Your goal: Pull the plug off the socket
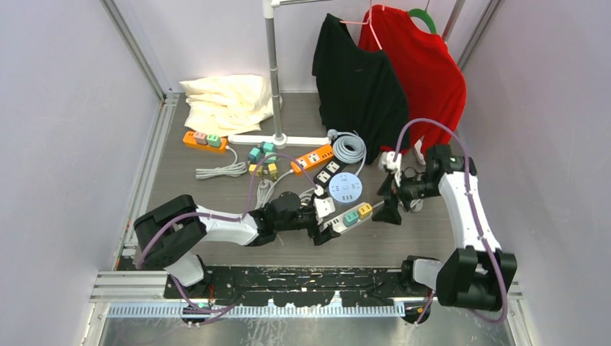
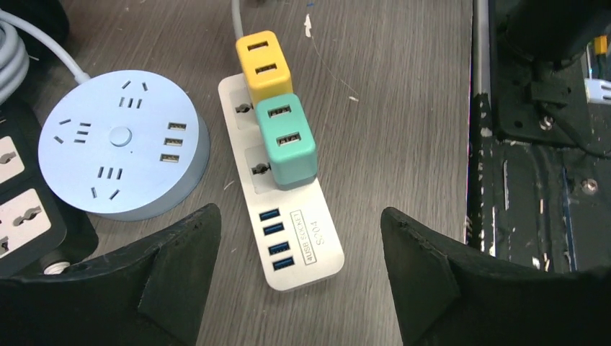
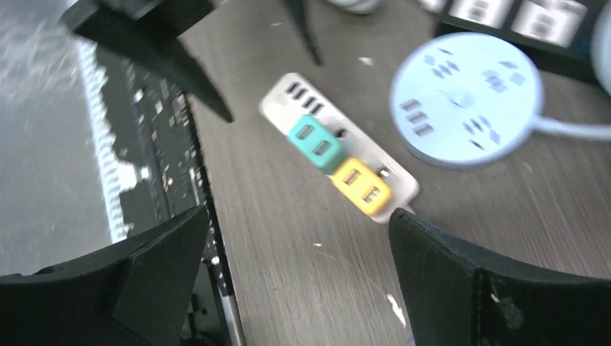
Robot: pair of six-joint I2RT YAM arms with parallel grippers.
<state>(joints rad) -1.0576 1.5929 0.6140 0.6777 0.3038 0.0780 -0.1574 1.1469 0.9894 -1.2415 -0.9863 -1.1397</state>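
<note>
A white power strip [image 1: 337,223] [image 2: 306,249] [image 3: 282,99] lies on the grey table with a teal plug [image 1: 351,217] [image 2: 288,140] [image 3: 315,142] and a yellow plug [image 1: 365,210] [image 2: 264,65] [image 3: 362,186] seated in it side by side. My left gripper [image 1: 322,218] [image 2: 299,213] is open, its fingers straddling the strip's end with the blue USB ports without touching it. My right gripper [image 1: 389,209] [image 3: 297,213] is open over bare table just right of the strip, nearest the yellow plug, with nothing between its fingers.
A round pale blue socket [image 1: 345,189] [image 2: 119,144] [image 3: 465,97] sits close behind the strip, next to a black strip [image 1: 328,173]. Orange strips [image 1: 311,158], a coiled grey cable [image 1: 349,148], a rack base [image 1: 277,138], hanging shirts [image 1: 360,79] and cream cloth [image 1: 227,101] lie farther back.
</note>
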